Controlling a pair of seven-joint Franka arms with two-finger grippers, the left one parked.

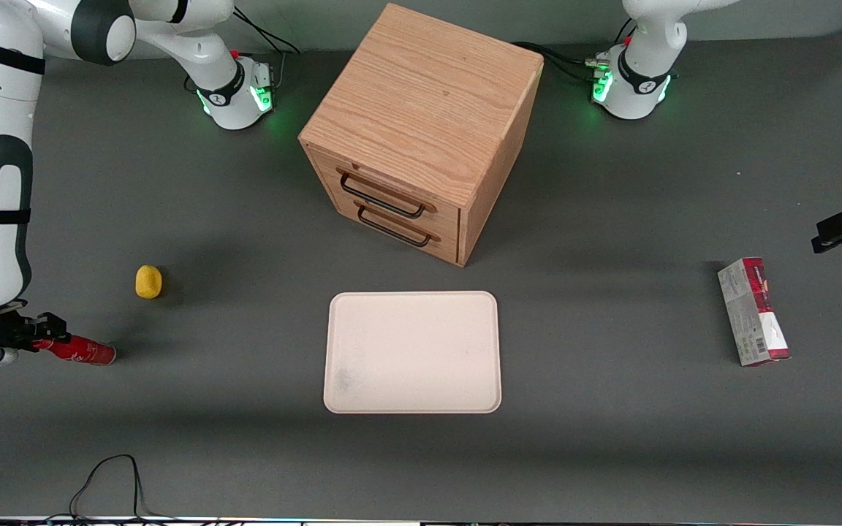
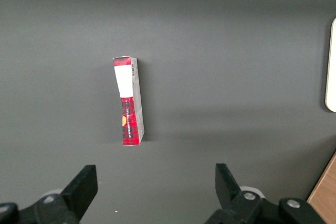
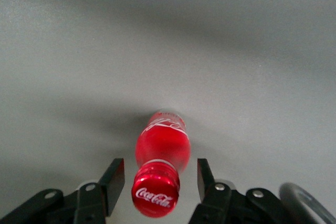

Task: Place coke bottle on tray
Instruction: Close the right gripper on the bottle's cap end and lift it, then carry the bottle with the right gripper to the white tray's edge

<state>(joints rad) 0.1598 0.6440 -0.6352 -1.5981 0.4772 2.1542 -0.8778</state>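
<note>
Front view: at the frame's lower left, the end effector [image 1: 47, 336] sits low over the matte grey bench [image 1: 611, 453], its black fingers spread around the cap end of the glossy red coke bottle [image 1: 83, 351], which stands upright. The smooth cream tray [image 1: 412, 352], round-cornered, lies at lower centre, well apart.

Right wrist view: the bottle's white-scripted cap [image 3: 156, 195] sits between open fingers [image 3: 114, 179], untouched.
</note>
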